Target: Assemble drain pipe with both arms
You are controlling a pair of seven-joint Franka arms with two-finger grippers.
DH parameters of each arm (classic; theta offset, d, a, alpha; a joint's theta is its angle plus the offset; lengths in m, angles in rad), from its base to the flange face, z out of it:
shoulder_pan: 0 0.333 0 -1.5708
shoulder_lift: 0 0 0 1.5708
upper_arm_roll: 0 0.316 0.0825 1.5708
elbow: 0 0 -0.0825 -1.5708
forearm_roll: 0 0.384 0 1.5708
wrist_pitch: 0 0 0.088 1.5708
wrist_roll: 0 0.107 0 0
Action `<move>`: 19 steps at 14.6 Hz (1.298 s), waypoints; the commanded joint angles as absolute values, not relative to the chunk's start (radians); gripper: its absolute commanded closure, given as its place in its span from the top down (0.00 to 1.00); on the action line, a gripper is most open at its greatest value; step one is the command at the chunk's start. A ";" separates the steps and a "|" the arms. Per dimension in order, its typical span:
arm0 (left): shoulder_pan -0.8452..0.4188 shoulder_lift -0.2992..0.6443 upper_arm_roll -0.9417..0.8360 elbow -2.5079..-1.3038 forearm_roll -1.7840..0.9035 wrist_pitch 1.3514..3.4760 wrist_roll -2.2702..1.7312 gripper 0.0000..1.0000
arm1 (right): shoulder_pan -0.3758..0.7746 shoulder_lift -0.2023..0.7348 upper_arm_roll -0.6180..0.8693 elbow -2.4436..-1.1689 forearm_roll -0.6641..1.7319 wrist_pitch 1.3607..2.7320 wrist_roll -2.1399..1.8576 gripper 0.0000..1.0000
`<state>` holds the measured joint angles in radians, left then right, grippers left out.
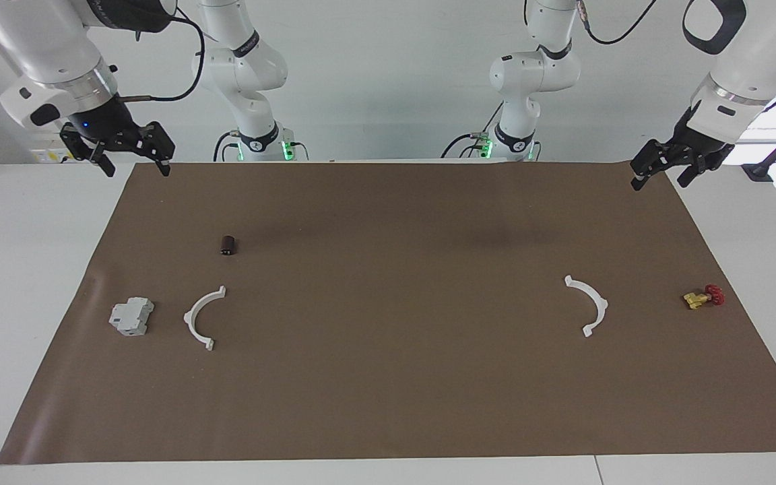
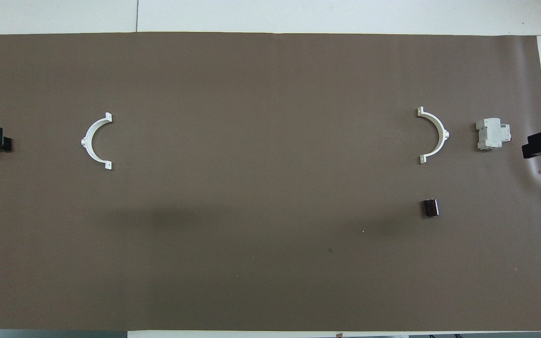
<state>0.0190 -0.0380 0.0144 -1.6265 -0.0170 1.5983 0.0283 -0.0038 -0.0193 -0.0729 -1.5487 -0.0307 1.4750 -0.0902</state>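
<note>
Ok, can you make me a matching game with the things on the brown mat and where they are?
Things:
1. grey boxy plastic block
2. small yellow-and-red valve piece
3. small dark brown cylinder
4. left pincer

Places:
A. nearer to the robots than the white half-ring arc beside it
B. up in the air over one end of the mat, open, holding nothing
C. at the right arm's end of the mat
D. at the left arm's end of the mat

Pairs: 1-C, 2-D, 3-A, 4-B

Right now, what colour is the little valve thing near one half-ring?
The valve piece has a yellow body and a red handle, clearest in the facing view.
</note>
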 commanded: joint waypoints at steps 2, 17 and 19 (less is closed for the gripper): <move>0.020 -0.057 0.015 -1.643 -0.003 1.588 0.025 1.00 | -0.012 -0.018 -0.069 -1.551 -0.020 1.491 -0.084 1.00; 0.026 -0.075 0.014 -1.850 -0.003 1.829 0.031 1.00 | -0.008 0.110 -0.063 -1.722 0.002 1.817 -0.140 1.00; 0.038 -0.066 0.014 -1.920 -0.003 1.932 0.037 1.00 | -0.011 0.167 -0.063 -1.788 0.015 1.989 -0.153 1.00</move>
<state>0.0219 -0.0509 0.0155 -1.8278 -0.0166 1.8292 0.0286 -0.0021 0.1139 -0.0669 -1.7373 -0.0116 1.8666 -0.1183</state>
